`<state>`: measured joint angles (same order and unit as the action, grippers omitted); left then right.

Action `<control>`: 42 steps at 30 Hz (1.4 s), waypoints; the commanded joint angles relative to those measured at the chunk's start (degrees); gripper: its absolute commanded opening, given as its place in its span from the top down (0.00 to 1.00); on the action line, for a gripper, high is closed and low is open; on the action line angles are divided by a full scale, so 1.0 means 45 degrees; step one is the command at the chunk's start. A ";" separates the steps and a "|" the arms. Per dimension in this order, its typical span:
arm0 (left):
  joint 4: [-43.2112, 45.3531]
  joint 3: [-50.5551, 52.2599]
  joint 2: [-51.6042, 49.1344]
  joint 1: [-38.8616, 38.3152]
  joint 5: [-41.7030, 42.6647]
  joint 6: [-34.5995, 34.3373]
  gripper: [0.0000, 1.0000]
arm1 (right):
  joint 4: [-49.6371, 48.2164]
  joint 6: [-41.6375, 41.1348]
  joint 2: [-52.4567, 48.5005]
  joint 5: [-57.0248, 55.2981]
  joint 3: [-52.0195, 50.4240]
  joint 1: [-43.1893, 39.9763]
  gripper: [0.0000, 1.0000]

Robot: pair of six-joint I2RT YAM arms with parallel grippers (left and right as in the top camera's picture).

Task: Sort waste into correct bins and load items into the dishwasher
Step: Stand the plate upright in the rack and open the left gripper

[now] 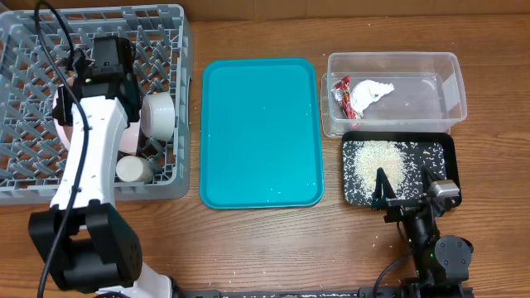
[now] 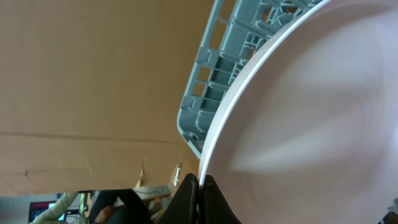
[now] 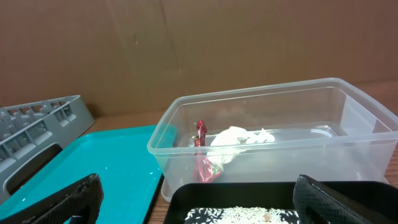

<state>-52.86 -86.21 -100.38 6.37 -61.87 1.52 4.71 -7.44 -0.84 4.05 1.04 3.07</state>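
Observation:
My left gripper is shut on the rim of the round plate, which it holds on edge over the grey dish rack. From overhead the left arm covers most of the plate inside the rack. A pale bowl and a white cup lie in the rack. The pinkish bowl is hidden. The clear tub holds the red-and-white wrapper and the napkin. The black tray holds rice grains. My right gripper is open and empty at the tray's near edge.
The teal serving tray lies between the rack and the bins, with nothing on it. In the right wrist view the tub, the wrapper and the black tray lie ahead. Bare wood table runs along the front.

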 commanded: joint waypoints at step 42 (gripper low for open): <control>-0.6504 -0.4736 0.6411 -0.8233 1.4450 -0.1583 0.00 | -0.0078 0.0044 0.0151 -0.0068 -0.0131 -0.0034 0.00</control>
<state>-84.53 -106.87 -74.37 -30.46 5.13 -6.94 4.69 -7.44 -0.84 4.08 1.04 3.09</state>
